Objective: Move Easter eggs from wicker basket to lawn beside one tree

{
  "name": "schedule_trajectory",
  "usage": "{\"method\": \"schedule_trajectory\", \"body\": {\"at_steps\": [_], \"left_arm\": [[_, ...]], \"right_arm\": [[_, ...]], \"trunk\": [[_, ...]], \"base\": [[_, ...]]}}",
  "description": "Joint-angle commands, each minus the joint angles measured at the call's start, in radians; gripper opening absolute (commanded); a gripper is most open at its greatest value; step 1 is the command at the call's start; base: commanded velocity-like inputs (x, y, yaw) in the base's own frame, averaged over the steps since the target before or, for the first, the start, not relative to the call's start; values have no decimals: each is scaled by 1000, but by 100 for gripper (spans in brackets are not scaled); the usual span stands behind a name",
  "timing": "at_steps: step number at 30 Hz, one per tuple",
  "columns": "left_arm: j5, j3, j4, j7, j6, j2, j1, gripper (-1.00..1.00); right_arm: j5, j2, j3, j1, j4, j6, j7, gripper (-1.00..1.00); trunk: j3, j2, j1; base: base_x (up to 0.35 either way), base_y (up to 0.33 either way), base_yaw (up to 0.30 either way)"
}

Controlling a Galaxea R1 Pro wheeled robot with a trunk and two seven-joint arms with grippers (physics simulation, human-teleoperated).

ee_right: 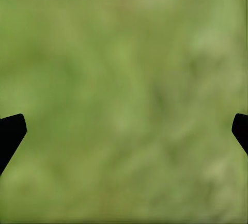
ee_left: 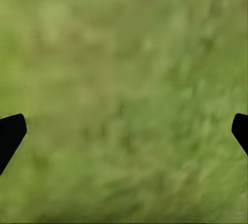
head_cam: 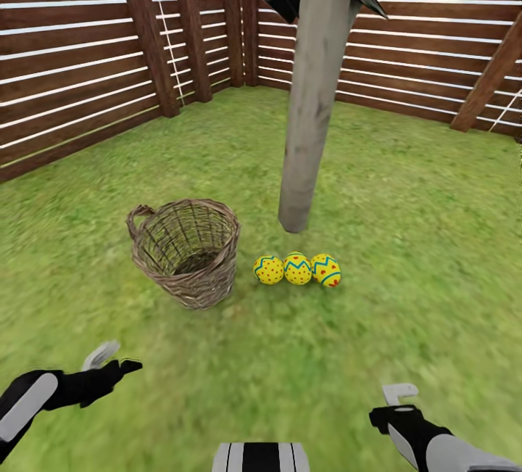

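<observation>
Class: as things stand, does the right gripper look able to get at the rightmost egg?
Probably yes. The right gripper is open over bare lawn, and nothing lies between it and the rightmost egg. The tree stands behind the egg, off the path.

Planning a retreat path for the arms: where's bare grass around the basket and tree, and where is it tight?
Open lawn right of the tree toward the fence, and between the wicker basket and both grippers, left and right. Also left of the basket. Crowded: the three Easter eggs fill the strip between basket and trunk base.
</observation>
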State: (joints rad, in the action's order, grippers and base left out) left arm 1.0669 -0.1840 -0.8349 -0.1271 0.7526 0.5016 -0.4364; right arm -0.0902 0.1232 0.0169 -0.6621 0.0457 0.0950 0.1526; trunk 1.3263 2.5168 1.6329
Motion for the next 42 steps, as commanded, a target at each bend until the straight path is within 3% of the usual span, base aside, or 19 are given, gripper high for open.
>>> {"method": "schedule_trajectory", "body": {"at_steps": [1,4,5,8,9,11,14,16,23,25,30,35,38,42], "left_arm": [[-19,-5,28,-5,-17,-12,-1,100],[-38,-10,54,-3,-32,-24,-1,100],[-59,-15,95,1,-77,-48,-1,100],[-121,-43,181,2,-202,-86,-1,100],[-163,-74,208,3,-252,-119,-1,100],[-198,-99,227,7,-287,-157,-1,100],[-230,-115,263,43,-347,-190,0,100],[-238,-119,276,54,-385,-196,1,100],[-242,-121,314,58,-401,-210,1,100],[-243,-139,360,58,-403,-228,1,100],[-243,-182,378,58,-404,-234,1,100],[-241,-188,419,57,-407,-235,1,100],[-240,-189,439,57,-451,-236,1,100],[-242,-190,488,53,-480,-261,1,100]], "right_arm": [[-10,0,1,1,2,8,2,100],[-19,0,2,3,3,8,3,100],[-24,0,2,4,2,8,2,100],[-27,0,2,17,1,7,2,100],[-26,0,2,28,1,-10,2,100],[-24,-1,2,42,-1,-47,2,100],[-23,-1,2,77,-1,-113,2,100],[-23,-2,2,97,-1,-130,2,100],[-21,-2,0,122,-25,-136,2,100],[-20,-1,-1,140,-33,-136,2,100],[-24,0,-1,163,-35,-136,2,100],[-25,-1,0,183,-36,-135,1,100],[-23,-1,0,185,-36,-137,2,100],[-22,-1,0,190,-36,-138,2,100]], "trunk": [[-3,0,-1],[-15,-1,-2],[-19,-1,-2],[-30,-2,-4],[-34,-2,-4],[-42,-2,-5],[-54,-3,-6],[-61,-4,-7],[-88,-5,-11],[-96,-6,-11],[-116,-7,-14],[-135,-8,-16],[-146,-9,-17],[-162,-10,-19]], "base": [[0,0,0],[0,0,0],[0,0,0],[0,0,0],[0,0,0],[0,0,0],[0,0,0],[0,0,0],[0,0,0],[0,0,0],[0,0,0],[0,0,0],[0,0,0],[0,0,0]]}}
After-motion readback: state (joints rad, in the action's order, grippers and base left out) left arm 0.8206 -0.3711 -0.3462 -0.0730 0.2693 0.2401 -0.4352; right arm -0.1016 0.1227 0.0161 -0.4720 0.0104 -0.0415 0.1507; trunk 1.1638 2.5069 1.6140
